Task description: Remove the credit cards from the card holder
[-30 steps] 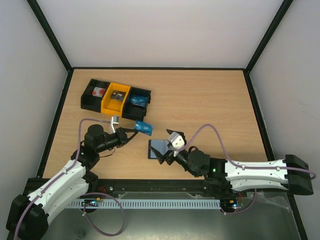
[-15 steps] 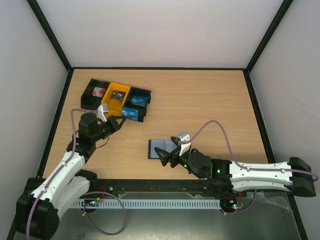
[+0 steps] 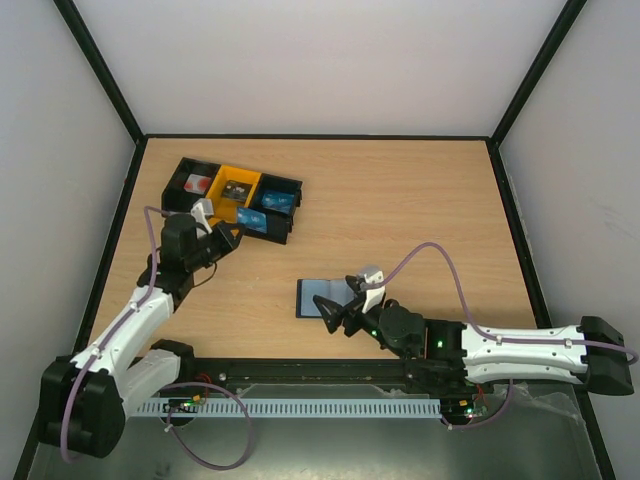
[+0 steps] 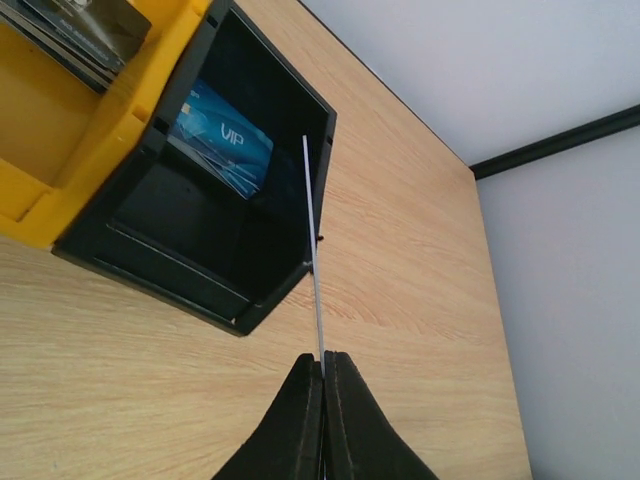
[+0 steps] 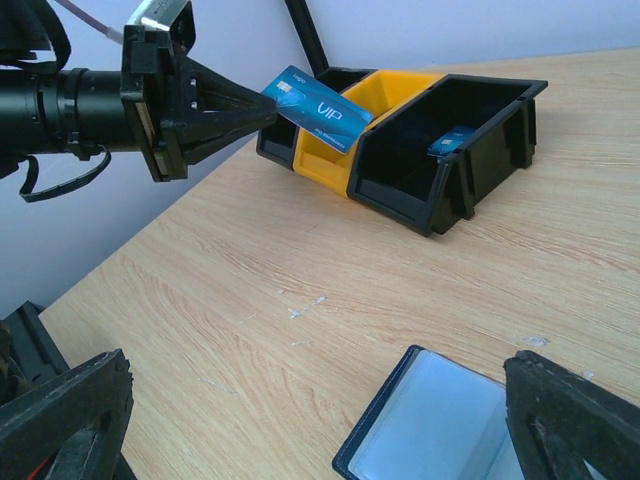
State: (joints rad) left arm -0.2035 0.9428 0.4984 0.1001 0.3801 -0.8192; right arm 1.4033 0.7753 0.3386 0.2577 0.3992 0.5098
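The card holder (image 3: pixel 320 296) lies open and flat on the table, with black edges and pale grey-blue pockets (image 5: pixel 432 430). My right gripper (image 3: pixel 340 310) hovers at its near edge, jaws wide open and empty (image 5: pixel 315 400). My left gripper (image 3: pixel 233 236) is shut on a bright blue credit card (image 3: pixel 256 222), printed "VIP" (image 5: pixel 320 108), and holds it in the air beside the black bin. In the left wrist view this card (image 4: pixel 312 250) shows edge-on as a thin white line rising from the shut fingers (image 4: pixel 323 372). Another blue card (image 4: pixel 222 140) lies inside that bin.
A row of three bins stands at the far left: a black one (image 3: pixel 190 184) with a red-and-white item, a yellow one (image 3: pixel 232 192) with dark cards, and a black one (image 3: pixel 277 200) with the blue card. Black frame rails edge the table.
My left gripper has carried the blue card away from the card holder, left and back to the black bin. My right gripper has drawn back slightly to the holder's near edge.
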